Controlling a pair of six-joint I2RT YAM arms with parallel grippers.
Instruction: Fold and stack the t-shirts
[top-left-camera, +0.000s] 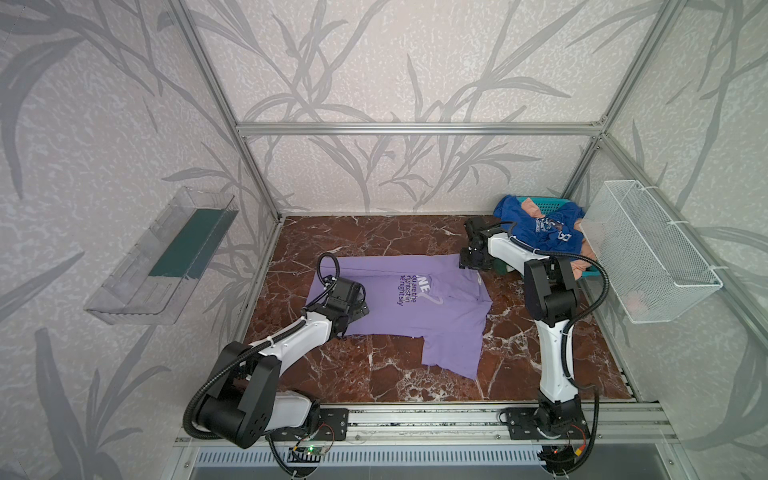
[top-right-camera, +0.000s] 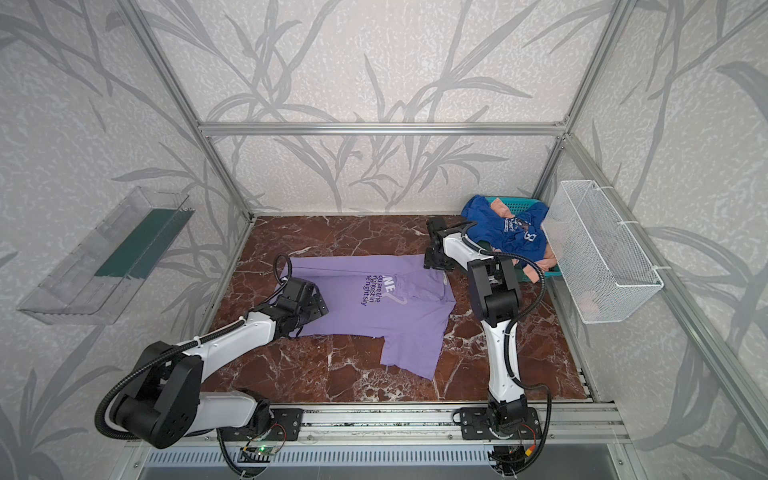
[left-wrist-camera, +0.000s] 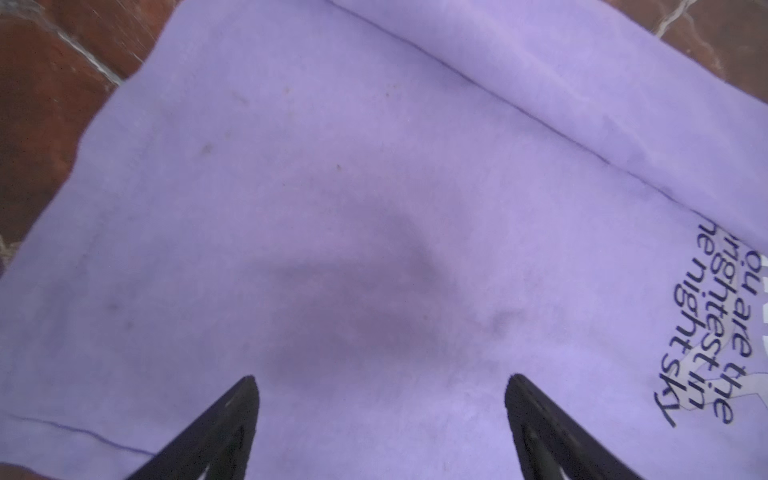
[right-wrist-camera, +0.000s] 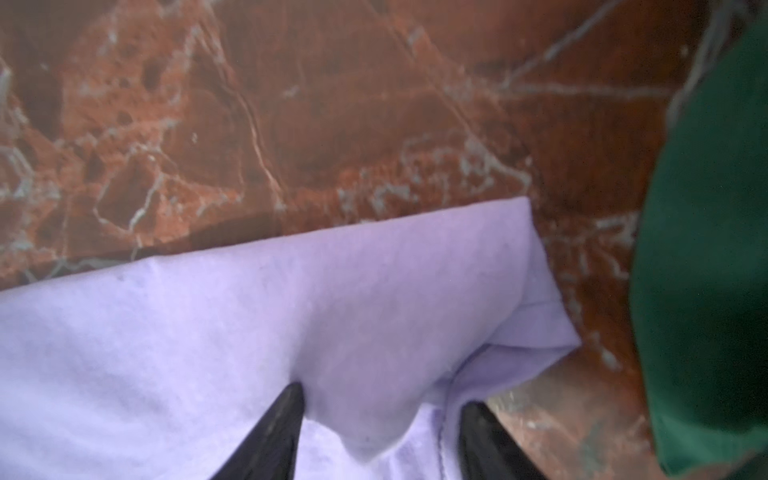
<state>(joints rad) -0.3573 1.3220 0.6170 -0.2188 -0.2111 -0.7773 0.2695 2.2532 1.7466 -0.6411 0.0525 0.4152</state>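
Observation:
The lavender t-shirt (top-left-camera: 415, 320) (top-right-camera: 374, 324) lies spread on the marble table (top-left-camera: 374, 374), printed side up, its far edge folded over. My left gripper (top-left-camera: 358, 308) (left-wrist-camera: 382, 382) hovers open over the shirt's left part, with nothing between its fingers. My right gripper (top-left-camera: 469, 264) (right-wrist-camera: 384, 395) is at the shirt's far right corner, its jaws closing in on a bunched fold of lavender cloth (right-wrist-camera: 374, 332). The blue t-shirt (top-left-camera: 544, 228), a peach one (top-left-camera: 584, 264) and a dark green one (right-wrist-camera: 706, 270) are heaped in the teal basket (top-left-camera: 536, 201).
A white wire basket (top-left-camera: 648, 253) hangs on the right wall close to the right arm. A clear plastic bin (top-left-camera: 166, 253) hangs on the left wall. Aluminium frame posts edge the table.

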